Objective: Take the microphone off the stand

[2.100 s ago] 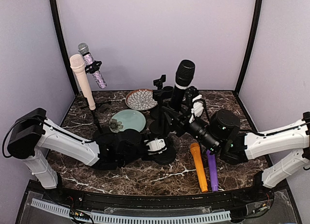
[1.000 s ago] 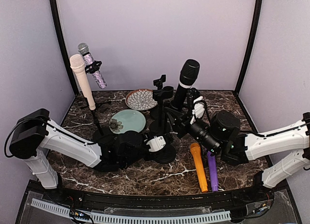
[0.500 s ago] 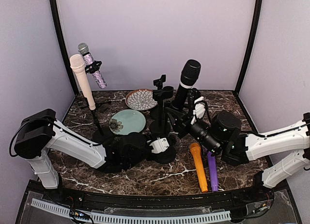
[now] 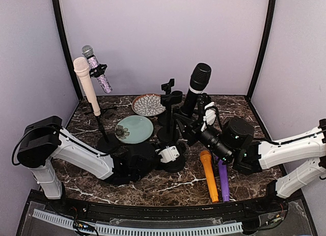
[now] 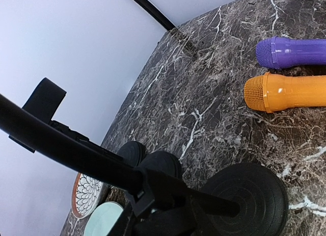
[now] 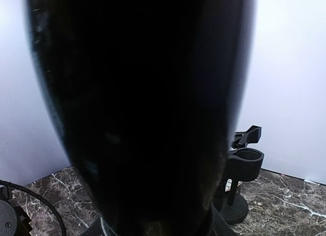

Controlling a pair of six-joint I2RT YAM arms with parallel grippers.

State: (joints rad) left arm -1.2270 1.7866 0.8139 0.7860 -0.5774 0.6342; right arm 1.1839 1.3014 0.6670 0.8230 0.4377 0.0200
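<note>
Black microphone (image 4: 198,75) is clamped by right end effector (image 4: 197,113); stand (image 4: 172,98) is just beside it. Left end effector (image 4: 169,154): mostly closed.

You'll see the black microphone (image 4: 195,87) lifted at the far middle, head up and tilted a little right, just right of the clip (image 4: 173,98) and apart from it. The black stand (image 4: 168,125) is upright on its round base (image 4: 176,164) at the centre.
</note>
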